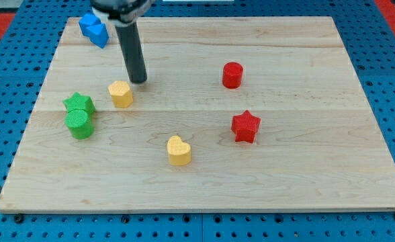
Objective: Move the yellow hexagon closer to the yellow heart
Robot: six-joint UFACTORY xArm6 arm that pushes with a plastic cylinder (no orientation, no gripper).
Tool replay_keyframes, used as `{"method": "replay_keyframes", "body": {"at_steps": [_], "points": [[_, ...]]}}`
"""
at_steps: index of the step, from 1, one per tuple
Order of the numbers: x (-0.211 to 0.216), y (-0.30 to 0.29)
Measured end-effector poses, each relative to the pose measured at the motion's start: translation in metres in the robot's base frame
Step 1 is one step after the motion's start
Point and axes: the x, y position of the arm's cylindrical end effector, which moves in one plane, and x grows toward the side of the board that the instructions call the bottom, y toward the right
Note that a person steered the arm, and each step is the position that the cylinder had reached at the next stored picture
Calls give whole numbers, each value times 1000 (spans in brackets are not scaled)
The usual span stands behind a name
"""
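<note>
My tip is down on the wooden board, sitting just above and to the view's right of the yellow hexagon, very close, though whether it's actually touching I can't tell from here. No pincer on me to speak of: I end in a plain dark rod, so there is nothing to stand apart or come together and nothing is clamped. The yellow hexagon sits in the board's left half, a little above the middle line. The yellow heart is down toward the view's bottom and to the right of it, near the board's centre, well apart from the hexagon with bare wood between them. Off to the view's left, a green star and a green cylinder are packed together, star above, cylinder below, touching or all but touching, near the hexagon's left side. Up in the top left corner, two blue blocks huddle against each other; their shapes I can't make out. Over on the right half, a red cylinder stands toward the top and a red star lies below it, both well clear of my tip.
</note>
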Motion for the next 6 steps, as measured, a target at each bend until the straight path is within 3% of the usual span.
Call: {"method": "replay_keyframes", "body": {"at_steps": [1,4,6], "points": [[2,-28],[129,-11],[126,6]]}}
